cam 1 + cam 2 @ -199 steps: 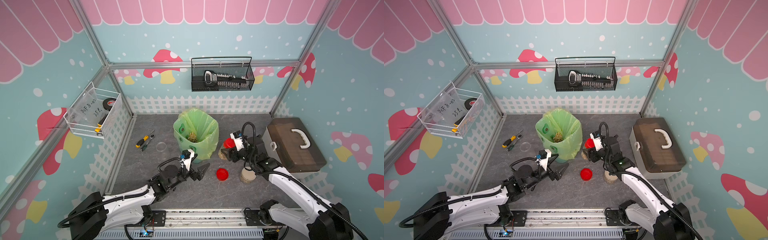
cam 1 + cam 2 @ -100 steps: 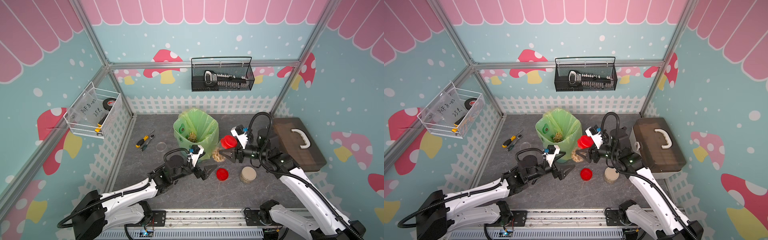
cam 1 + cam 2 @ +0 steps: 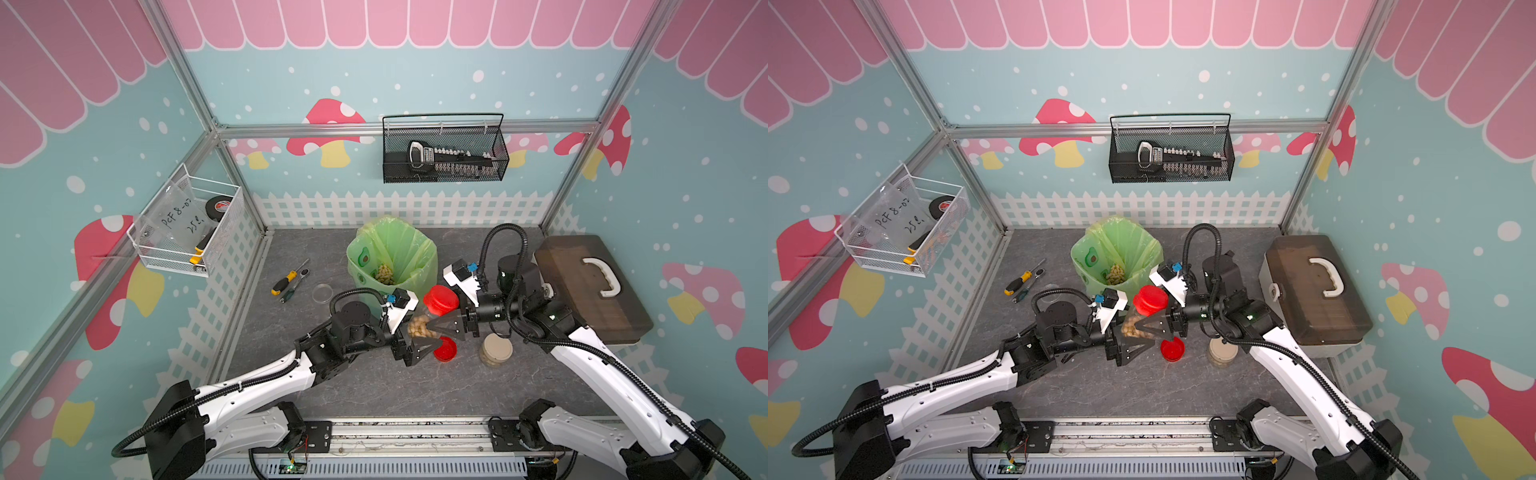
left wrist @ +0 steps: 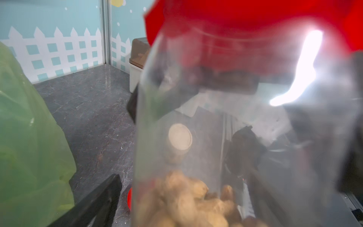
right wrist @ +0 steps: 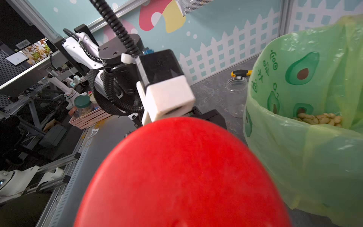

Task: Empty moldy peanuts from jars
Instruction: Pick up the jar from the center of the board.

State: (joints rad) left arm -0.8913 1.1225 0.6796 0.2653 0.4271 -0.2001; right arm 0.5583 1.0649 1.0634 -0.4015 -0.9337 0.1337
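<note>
Beside the bin, right fingers pinch a red-lidded jar; left fingers, spread wide, flank it above the surface.

I work in a lab test cell dressed as a play set: an aluminium frame holds printed mushroom walls, a rail runs along the near edge, and past the left side there is a monitor among cluttered metal stands.

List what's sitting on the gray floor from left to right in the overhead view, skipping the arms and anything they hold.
Screwdriver → empty clear jar → green-bagged bin → loose red lid → beige-lidded jar → brown box.
</note>
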